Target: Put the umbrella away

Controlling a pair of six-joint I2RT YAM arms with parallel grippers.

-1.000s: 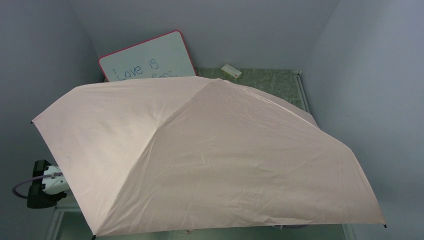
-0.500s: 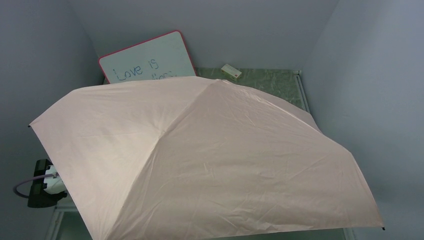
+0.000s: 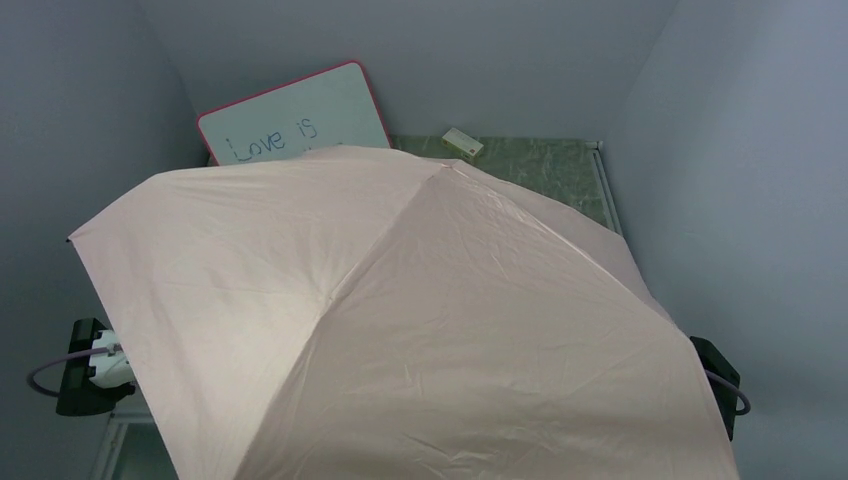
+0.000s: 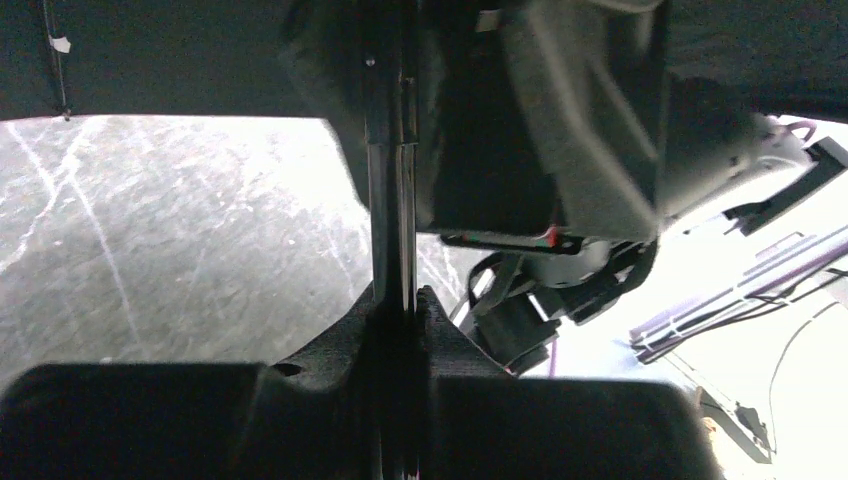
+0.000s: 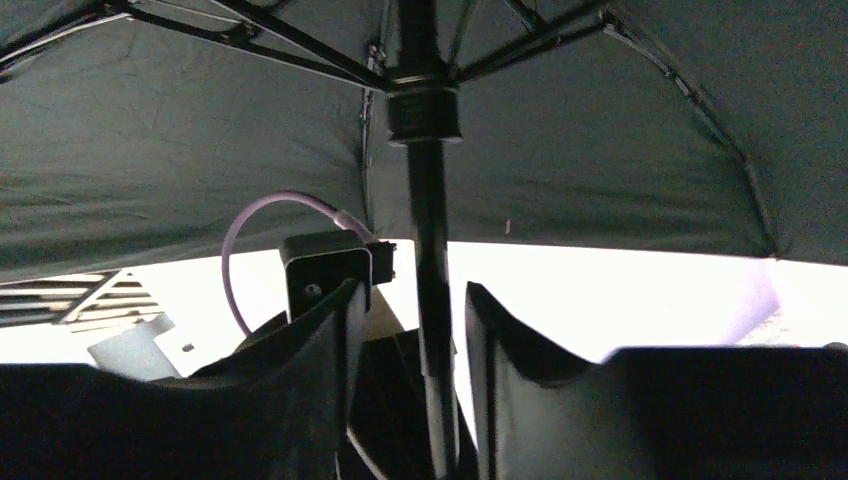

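- Umbrella (image 3: 420, 320) stands open over the desk (image 3: 540, 165), its pale pink canopy covering most of the surface
- left fingers (image 4: 445, 335) are pinched together on its thin black shaft (image 4: 392, 200)
- right fingers (image 5: 500, 340) stand apart, the shaft running up between them
- small cream block (image 3: 462, 142) lies near the desk's far edge
- pink-framed whiteboard (image 3: 300, 120) leans against the back wall

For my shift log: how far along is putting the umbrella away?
Nothing looks finished: the umbrella is fully spread over the table. In hand: the left tool is clamped on a thin black rod of it, and the right tool stands open around the shaft, below the runner. Left: collapsing, folding and stowing it.
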